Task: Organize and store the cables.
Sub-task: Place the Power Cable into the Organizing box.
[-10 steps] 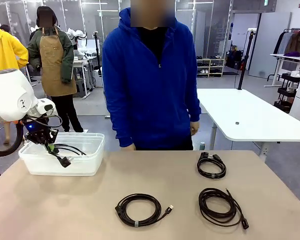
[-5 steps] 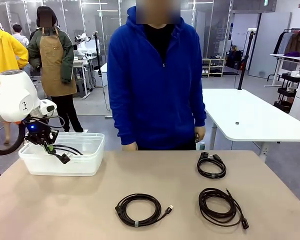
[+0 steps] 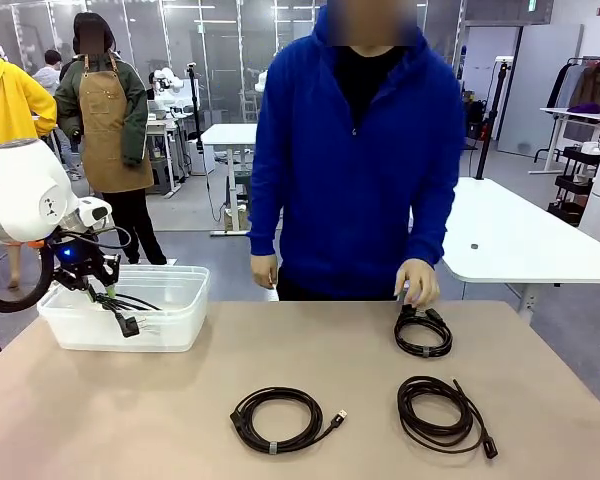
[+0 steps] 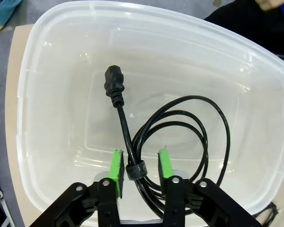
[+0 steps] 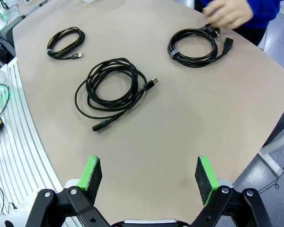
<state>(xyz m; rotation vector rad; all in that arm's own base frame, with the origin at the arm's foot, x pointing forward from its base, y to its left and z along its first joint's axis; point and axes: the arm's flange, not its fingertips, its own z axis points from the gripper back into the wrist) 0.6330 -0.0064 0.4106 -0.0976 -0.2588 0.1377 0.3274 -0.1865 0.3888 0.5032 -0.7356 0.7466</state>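
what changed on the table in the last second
The person stepped toward the picture's right, and their hand came down to the small coil at the far right; whether it grips it is unclear. The left gripper stayed over the bin, its jaws apart around the power cable. The middle coil and the near right coil did not move.

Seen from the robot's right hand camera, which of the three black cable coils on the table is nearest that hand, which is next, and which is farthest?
From the right hand:
1. The loose USB cable coil, mid-table, straight ahead.
2. The power cable coil, far right, beside the person's hand.
3. The small USB cable coil, far left.
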